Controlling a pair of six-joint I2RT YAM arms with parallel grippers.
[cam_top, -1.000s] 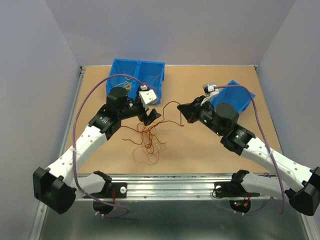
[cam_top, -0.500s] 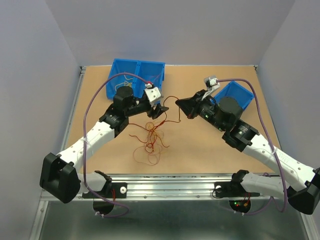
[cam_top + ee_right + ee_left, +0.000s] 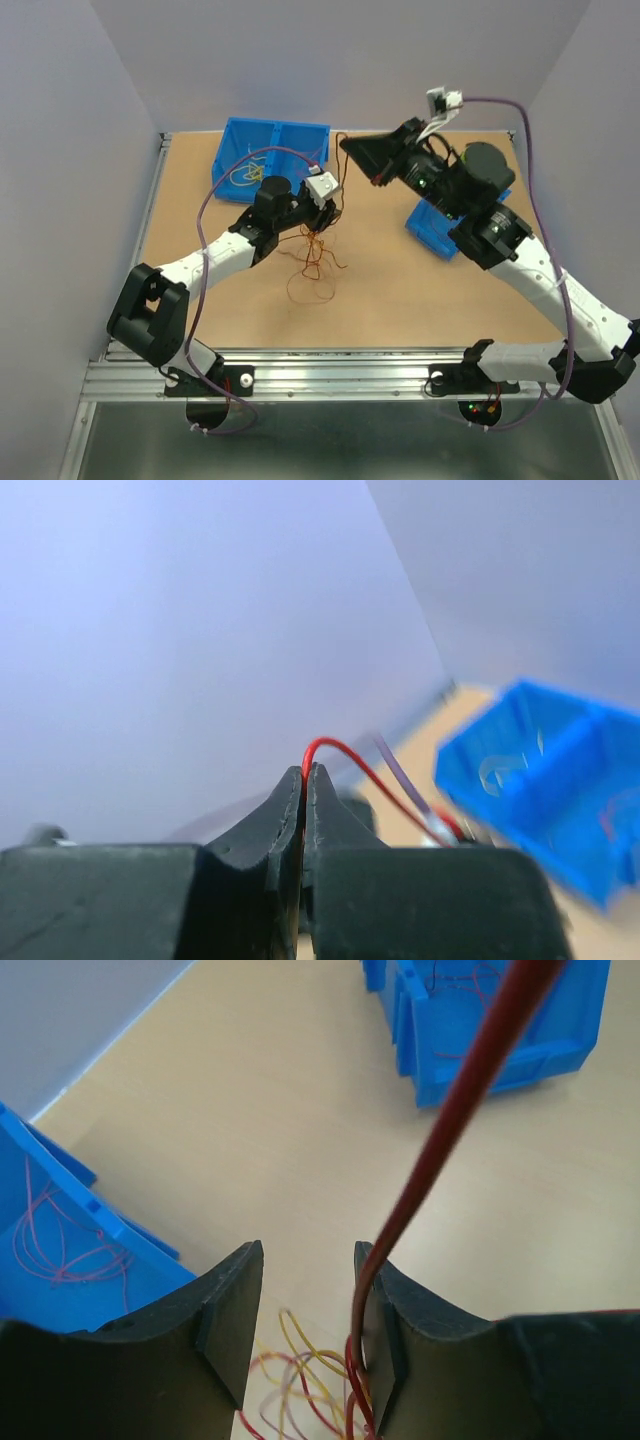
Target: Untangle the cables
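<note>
Tangle of thin cables [image 3: 312,262] in red, orange and yellow lies on the table [image 3: 400,290] close to its centre, too fine from above to separate strand from strand. One red cable [image 3: 470,1080] rises out of it toward 12 o'clock.

The left gripper [image 3: 308,1260] hangs just over the heap with its fingers spread. The red cable runs up along the inner face of one finger, and a clear gap shows between it and the other finger. Only the top loops of the heap show below, the rest cut off by the frame edge.

The right gripper [image 3: 304,772] is raised at about 1 o'clock. Its fingers are pressed together, pinching the red cable, which arcs out of the tips. The background there is blurred.

A double blue bin [image 3: 275,125] sits at 11 o'clock with yellow strands in its left compartment. A single blue bin [image 3: 432,228] at 2 o'clock is partly hidden under the right arm. The left wrist view shows faint pink-red strands in two cropped bins, and I cannot tell which is which.
</note>
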